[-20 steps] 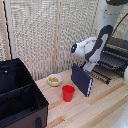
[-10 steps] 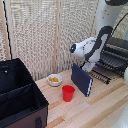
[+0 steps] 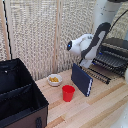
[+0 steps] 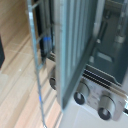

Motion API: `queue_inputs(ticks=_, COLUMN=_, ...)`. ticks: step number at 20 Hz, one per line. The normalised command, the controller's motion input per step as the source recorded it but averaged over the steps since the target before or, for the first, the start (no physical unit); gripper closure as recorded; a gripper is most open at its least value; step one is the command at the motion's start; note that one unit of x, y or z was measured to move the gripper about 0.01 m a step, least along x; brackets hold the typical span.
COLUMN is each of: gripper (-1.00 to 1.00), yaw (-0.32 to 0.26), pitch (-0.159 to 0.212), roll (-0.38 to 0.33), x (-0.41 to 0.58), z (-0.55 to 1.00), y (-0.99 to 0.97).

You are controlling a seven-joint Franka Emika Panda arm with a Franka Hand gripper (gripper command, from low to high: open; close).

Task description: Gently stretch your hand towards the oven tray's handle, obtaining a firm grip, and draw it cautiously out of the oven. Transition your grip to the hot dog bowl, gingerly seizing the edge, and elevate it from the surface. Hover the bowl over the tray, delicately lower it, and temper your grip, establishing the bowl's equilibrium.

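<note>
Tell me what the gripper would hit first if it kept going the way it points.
Probably the oven tray, whose bars fill the wrist view, with the oven behind; the gripper itself is hidden, so depth is uncertain.

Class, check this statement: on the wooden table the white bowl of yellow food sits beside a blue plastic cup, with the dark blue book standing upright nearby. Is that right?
Not quite. The cup is red, not blue, as the exterior view shows. The rest holds: the white bowl of yellow food sits beside it on the wooden table, and the dark blue book stands upright nearby.

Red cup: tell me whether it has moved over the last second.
No. The red cup sits in the same spot beside the upright blue book, matching both earlier exterior views.
</note>
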Motion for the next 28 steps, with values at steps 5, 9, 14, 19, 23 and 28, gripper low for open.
queue_inputs(ticks=5, gripper=-1.0, yaw=-0.22, pitch=-0.043, roll=0.038, x=0.166, z=0.65, y=0.28)
queue_inputs(ticks=9, gripper=-1.0, yaw=-0.233, pitch=-0.02, roll=0.126, x=0.054, z=0.57, y=0.27)
queue_inputs(ticks=14, gripper=-1.0, yaw=-0.233, pitch=-0.02, roll=0.126, x=0.051, z=0.57, y=0.28)
queue_inputs(ticks=19, gripper=-1.0, yaw=-0.224, pitch=-0.028, roll=0.092, x=0.115, z=0.6, y=0.29)
queue_inputs(ticks=23, gripper=-1.0, yaw=-0.201, pitch=-0.037, roll=0.137, x=0.159, z=0.47, y=0.31)
queue_inputs(ticks=28, gripper=-1.0, yaw=-0.191, pitch=-0.039, roll=0.253, x=0.122, z=0.21, y=0.3)
